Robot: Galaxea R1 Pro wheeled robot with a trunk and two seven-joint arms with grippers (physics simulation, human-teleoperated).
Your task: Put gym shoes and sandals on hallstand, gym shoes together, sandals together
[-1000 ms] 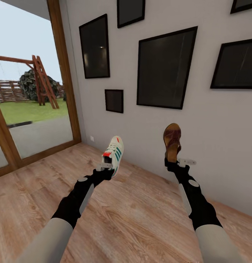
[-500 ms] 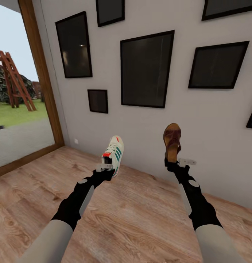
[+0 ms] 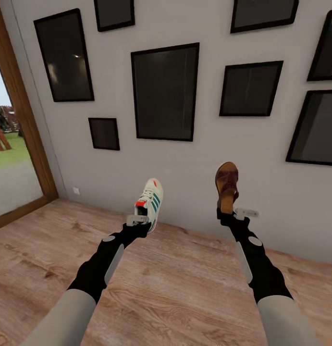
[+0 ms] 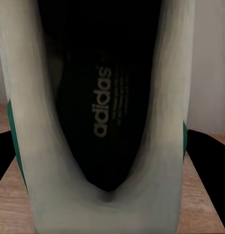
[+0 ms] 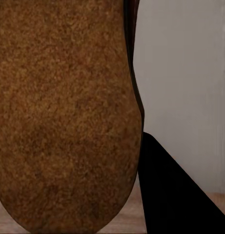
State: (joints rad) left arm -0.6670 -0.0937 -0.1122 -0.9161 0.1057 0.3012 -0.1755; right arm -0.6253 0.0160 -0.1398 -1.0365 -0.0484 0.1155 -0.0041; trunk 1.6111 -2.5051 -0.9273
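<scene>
A white gym shoe (image 3: 150, 203) with green stripes and red-orange accents is held up off the floor, toe pointing up, my left gripper (image 3: 139, 220) shut on its heel. The left wrist view looks into the gym shoe (image 4: 102, 122) and its dark insole. My right gripper (image 3: 228, 211) is shut on the heel of a brown sandal (image 3: 227, 185), which also stands toe up. In the right wrist view the sandal's tan footbed (image 5: 63, 112) is close to the camera. The hallstand is out of view.
Wood-plank corridor floor (image 3: 175, 283) runs up to a grey wall (image 3: 194, 163) hung with several black picture frames (image 3: 164, 91). A wood-framed glass door (image 3: 17, 144) to the yard stands at the left.
The whole head view has swung to the right: the door and yard slid left and more frames came in at the right. Both arms and their shoes keep the same pose.
</scene>
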